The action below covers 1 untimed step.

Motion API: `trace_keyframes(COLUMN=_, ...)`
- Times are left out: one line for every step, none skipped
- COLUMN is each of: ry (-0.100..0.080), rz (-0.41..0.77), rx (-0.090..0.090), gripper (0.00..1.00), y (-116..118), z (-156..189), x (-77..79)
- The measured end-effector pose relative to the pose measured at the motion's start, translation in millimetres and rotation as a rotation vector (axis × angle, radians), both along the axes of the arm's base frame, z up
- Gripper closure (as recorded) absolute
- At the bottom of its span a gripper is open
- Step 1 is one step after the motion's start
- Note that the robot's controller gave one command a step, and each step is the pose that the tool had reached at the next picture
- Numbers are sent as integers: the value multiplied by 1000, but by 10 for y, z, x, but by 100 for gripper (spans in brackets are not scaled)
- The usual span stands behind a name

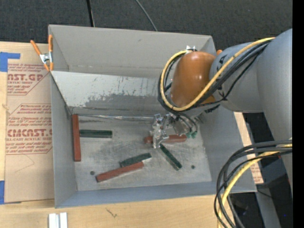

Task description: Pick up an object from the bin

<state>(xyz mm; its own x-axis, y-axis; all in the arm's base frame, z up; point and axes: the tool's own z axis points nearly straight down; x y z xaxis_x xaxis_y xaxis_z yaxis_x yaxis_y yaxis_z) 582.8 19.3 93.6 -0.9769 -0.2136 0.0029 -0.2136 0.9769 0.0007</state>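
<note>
1. The arm's pincer point(159, 133) hangs low over the right-centre floor of the grey bin point(118, 87), above a short red-brown stick point(176, 138); whether it is open or closed cannot be told.
2. A dark green stick point(171, 158) lies just beside, with other red-brown and green sticks point(118, 171) scattered to the left.

arm point(270, 75): looking like a fat, smooth, pale grey tube
cover point(190, 77): glowing glossy orange, rounded kinda like an egg
cables point(164, 82): yellow and black ones looping around the cover, more bundling up lower right
gripper point(159, 134): showing up as small silvery metal bits, pretty busy-looking
</note>
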Motion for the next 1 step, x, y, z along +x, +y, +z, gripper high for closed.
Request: trace_keyframes(ry=-3, rz=0, rx=0, gripper=100, y=4, z=206, x=15)
